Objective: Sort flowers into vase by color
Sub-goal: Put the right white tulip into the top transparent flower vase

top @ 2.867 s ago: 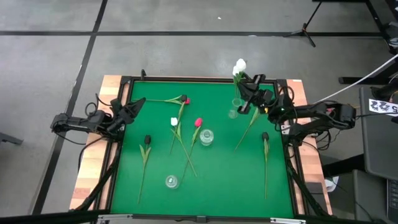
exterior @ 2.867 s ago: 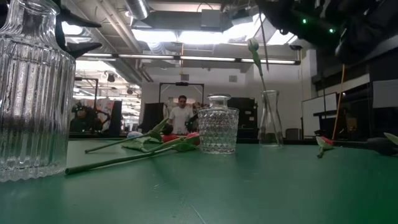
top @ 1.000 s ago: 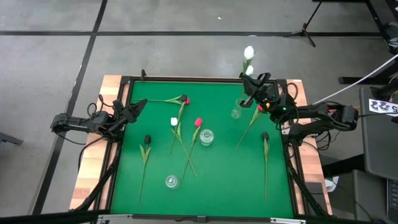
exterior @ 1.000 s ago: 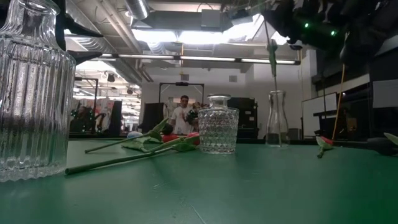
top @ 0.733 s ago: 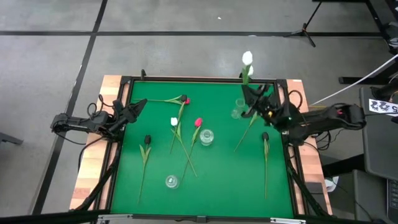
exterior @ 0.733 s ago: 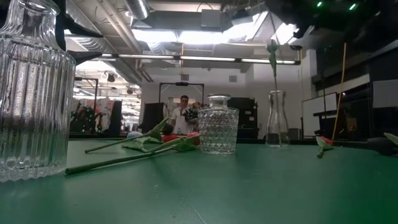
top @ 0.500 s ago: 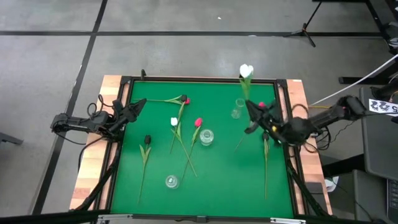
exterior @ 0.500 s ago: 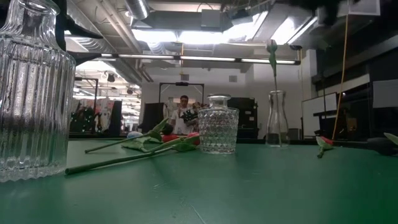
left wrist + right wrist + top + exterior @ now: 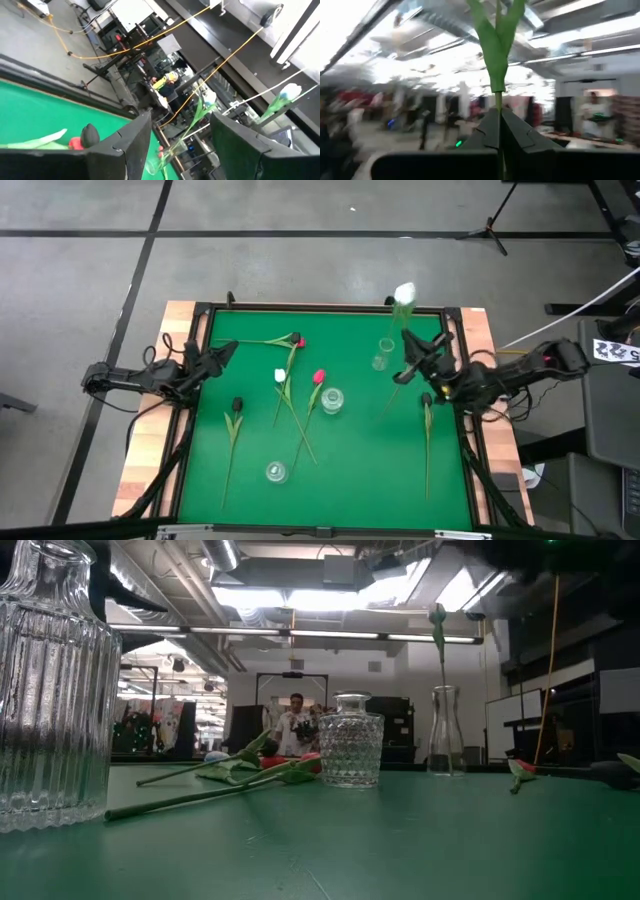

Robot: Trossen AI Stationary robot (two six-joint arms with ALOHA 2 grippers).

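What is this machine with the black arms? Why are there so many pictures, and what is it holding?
It is a robot with two dark arms working at a green table. One picture looks straight down from above. One looks across from table height. Two come from little cameras on the arms' wrists.

Lying on the table are pink tulips, dark tulips and a loose white tulip. There are glass vases too.

The right tool is shut on the stem of a second white tulip, holding it up near the narrow vase. The left tool rests open at the table's left edge, holding nothing.
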